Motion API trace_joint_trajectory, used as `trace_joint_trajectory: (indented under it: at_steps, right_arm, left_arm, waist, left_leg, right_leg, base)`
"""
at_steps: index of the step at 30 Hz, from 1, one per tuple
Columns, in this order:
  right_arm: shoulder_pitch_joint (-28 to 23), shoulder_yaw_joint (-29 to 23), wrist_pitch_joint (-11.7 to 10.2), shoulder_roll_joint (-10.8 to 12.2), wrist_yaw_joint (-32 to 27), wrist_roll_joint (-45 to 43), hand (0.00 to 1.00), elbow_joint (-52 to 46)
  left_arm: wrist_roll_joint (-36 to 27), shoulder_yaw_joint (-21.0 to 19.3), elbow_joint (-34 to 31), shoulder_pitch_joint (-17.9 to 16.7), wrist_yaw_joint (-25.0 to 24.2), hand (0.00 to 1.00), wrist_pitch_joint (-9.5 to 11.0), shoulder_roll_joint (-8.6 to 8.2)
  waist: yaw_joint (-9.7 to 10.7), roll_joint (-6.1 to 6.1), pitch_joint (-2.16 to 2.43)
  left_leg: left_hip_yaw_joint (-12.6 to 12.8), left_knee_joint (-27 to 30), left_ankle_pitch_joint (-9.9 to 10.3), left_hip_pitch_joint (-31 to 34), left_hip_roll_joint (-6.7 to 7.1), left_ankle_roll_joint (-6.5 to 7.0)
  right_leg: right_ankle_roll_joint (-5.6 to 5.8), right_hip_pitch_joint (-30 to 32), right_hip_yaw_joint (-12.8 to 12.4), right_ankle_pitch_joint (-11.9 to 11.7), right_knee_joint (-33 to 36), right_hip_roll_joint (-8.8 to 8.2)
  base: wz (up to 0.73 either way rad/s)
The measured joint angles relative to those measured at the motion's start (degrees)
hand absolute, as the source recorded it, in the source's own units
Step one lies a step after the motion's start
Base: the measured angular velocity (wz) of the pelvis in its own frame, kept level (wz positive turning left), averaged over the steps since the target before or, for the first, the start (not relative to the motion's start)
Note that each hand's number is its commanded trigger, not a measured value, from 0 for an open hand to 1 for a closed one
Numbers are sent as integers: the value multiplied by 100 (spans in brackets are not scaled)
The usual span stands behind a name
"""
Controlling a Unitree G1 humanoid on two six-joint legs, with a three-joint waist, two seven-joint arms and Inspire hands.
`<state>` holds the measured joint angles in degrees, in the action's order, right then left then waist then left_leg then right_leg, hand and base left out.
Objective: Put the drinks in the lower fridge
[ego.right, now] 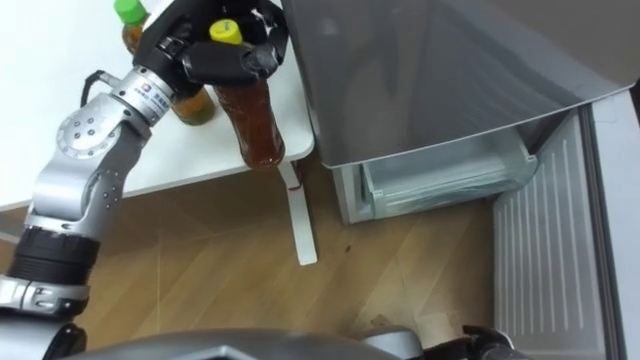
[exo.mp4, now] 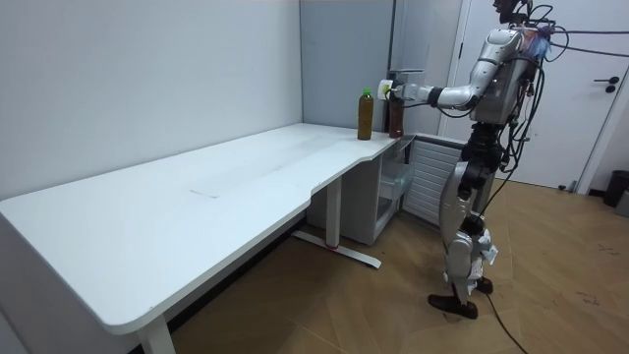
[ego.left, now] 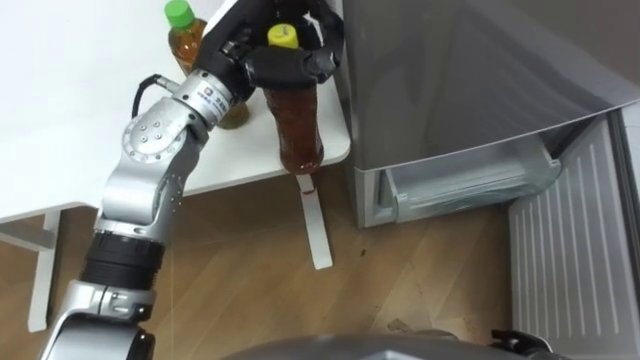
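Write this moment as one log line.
left robot hand: shut on yellow-capped bottle | green-capped bottle: on table | lower fridge: open

Room interior. A long white desk point(exo.mp4: 197, 197) with a curved front edge stands along a plain pale grey wall point(exo.mp4: 147, 69). Its white legs end in flat feet point(ego.left: 318, 225) that rest on the floor point(exo.mp4: 570, 295), which is laid in light brown wood-patterned planks. A grey fridge point(ego.left: 450, 80) stands just beside the desk's far corner. Its lower door point(ego.left: 570, 260) is swung open, exposing a ribbed white inner face and a translucent drawer point(ego.left: 470, 185). A white door point(exo.mp4: 600, 98) with a lever handle lies on the room view's right. Lighting is even and soft.
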<state>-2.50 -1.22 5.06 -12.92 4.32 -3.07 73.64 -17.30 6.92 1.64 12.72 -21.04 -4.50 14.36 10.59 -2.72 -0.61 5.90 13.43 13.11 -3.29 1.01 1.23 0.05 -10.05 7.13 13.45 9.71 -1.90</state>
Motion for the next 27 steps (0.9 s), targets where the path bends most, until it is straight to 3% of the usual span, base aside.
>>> trace_joint_trajectory:
  at_steps: [17,27]
  right_arm:
    - [122,12,-1,53,5,94,0,15]
    - [199,168,-40,195,106,252,0,-406]
  left_arm:
    - [0,5,-9,-5,28,100,0,-13]
    - [8,14,-150,-29,4,100,-9,-128]
  waist:
    - [-37,33,-7]
    - [-201,139,45]
  left_leg:
    - [10,-15,-5,-7,3,-4]
    - [6,17,-26,93,-11,-21]
  right_leg:
    - [0,15,-52,0,-7,0]
    - [-2,95,37,-3,-2,4]
  base:
    - [0]
    - [-1]
